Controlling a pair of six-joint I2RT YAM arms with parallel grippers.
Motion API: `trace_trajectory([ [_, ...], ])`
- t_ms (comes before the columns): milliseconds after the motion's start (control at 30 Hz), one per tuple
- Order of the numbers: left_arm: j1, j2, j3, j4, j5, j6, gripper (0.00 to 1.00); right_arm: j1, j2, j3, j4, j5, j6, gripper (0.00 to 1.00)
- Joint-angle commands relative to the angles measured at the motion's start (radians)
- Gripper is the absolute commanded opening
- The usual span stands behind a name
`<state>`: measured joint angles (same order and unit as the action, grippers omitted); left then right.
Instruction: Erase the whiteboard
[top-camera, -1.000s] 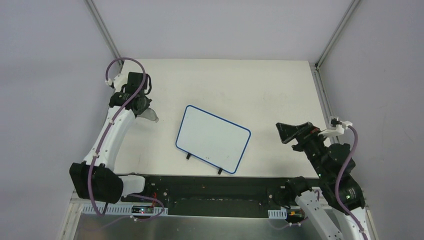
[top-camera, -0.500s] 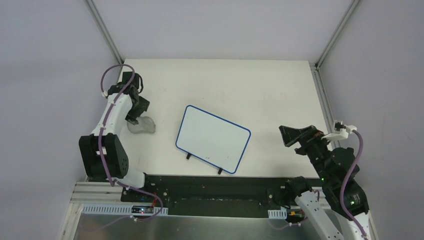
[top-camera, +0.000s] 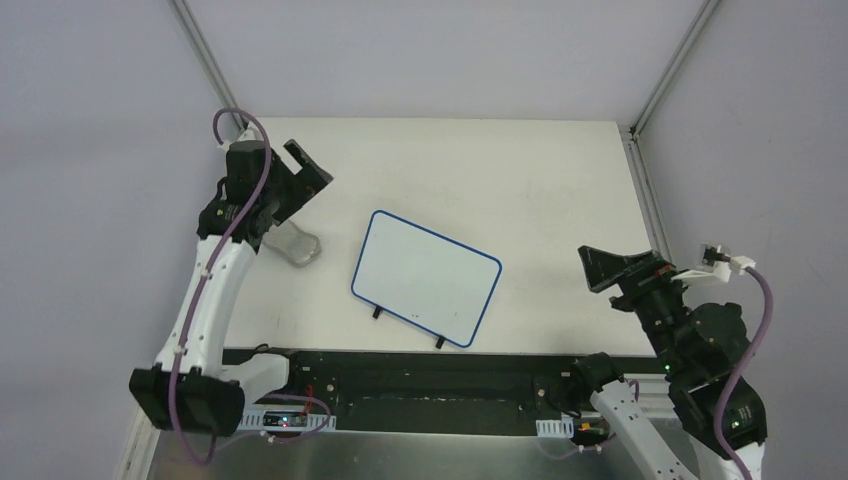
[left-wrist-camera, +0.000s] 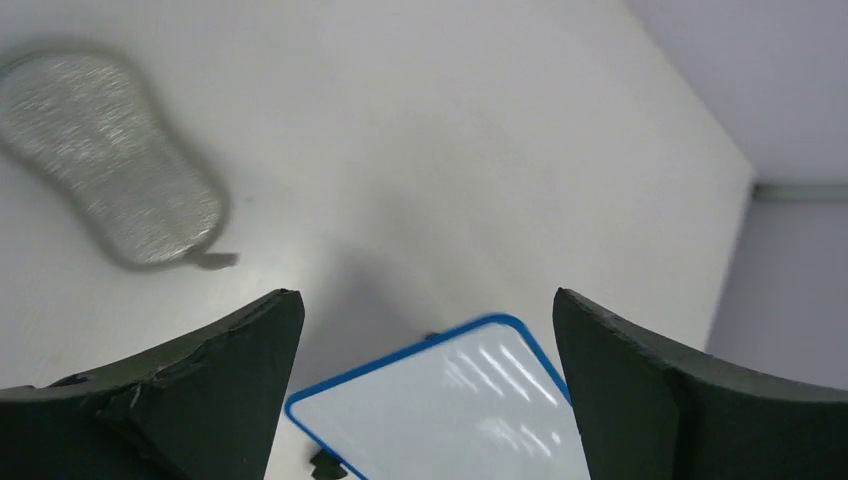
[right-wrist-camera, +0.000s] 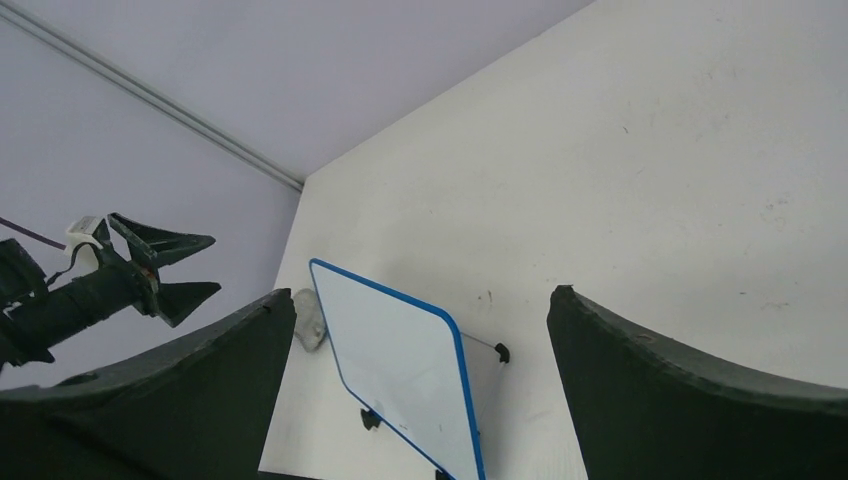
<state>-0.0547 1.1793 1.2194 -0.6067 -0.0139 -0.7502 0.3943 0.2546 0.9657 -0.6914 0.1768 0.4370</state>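
Left gripper (left-wrist-camera: 428, 300): hung raised above the table (top-camera: 520, 170), left of the whiteboard (top-camera: 425, 278) and beyond its far left corner, with fingers spread wide and nothing between them.

Grey eraser pad (left-wrist-camera: 110, 200): lay flat on the table near the whiteboard's left edge, clear of the blue frame and touched by neither arm. Looked thin and textured, rounded, narrower toward one end, with a small tab at the end nearer the whiteboard. Judged light, soft and limp, so likely to fold or drag if pinched by one edge. Best taken from above across the narrower part, with the fingers brought right down to the tabletop.

Whiteboard: sat skewed near the middle of the table, on two small black feet along its near edge. Showed no marks that could be made out in any view, only glare. Judged stiff, light and slick. Liable to slide or rock on those feet under a wiping push, so worth steadying at the frame rather than on the writing face.

Right gripper (right-wrist-camera: 422, 292): hovered well to the right of the whiteboard, off its far right corner, with fingers wide apart and empty.
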Motion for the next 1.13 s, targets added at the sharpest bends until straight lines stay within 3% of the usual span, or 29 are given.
trace_trajectory([
  [0,-0.075,-0.171,-0.097,0.358,0.319,0.165,0.99,-0.004,0.075,0.147,0.006,-0.008,0.046,1.00],
  [133,-0.093,-0.258,-0.169,0.560,0.453,0.163,0.98,-0.003,0.112,0.238,-0.031,0.000,0.036,0.99],
  [467,-0.107,-0.411,-0.272,0.870,0.596,0.094,0.97,-0.003,0.148,0.461,-0.136,0.060,0.017,1.00],
  [600,-0.115,-0.474,-0.268,0.846,0.613,0.074,0.97,-0.004,0.122,0.473,-0.148,0.079,0.005,0.99],
  [867,-0.134,-0.635,-0.167,0.488,0.606,0.233,0.98,-0.005,0.112,0.490,-0.149,0.062,0.011,1.00],
  [1100,-0.158,-0.690,-0.136,0.360,0.597,0.292,0.99,-0.004,0.082,0.482,-0.158,0.102,0.005,1.00],
])
